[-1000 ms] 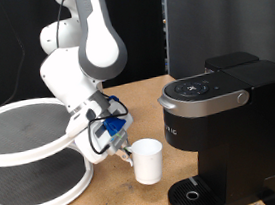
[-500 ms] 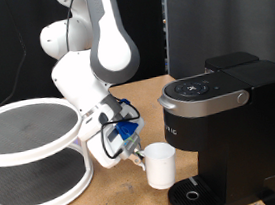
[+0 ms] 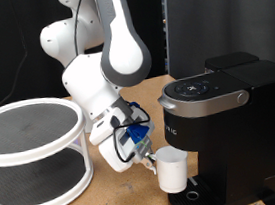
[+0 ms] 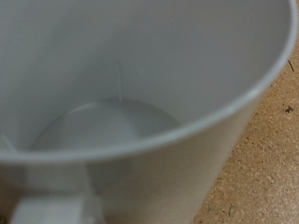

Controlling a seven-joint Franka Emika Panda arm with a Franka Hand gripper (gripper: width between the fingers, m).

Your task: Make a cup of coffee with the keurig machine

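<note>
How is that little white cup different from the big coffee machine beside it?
The cup is white and round; the machine is matte black and boxy. The cup is far smaller than the machine. The cup is held up by the claw at the machine's front, over the drip tray, while the machine stands on the table. The wrist view shows the cup empty.

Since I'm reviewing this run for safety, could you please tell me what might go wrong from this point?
The cup, held by the gripper at its handle side, hangs at the edge of the keurig machine, so it could knock the black body. Held from one side only, it might tilt or slip.
</note>
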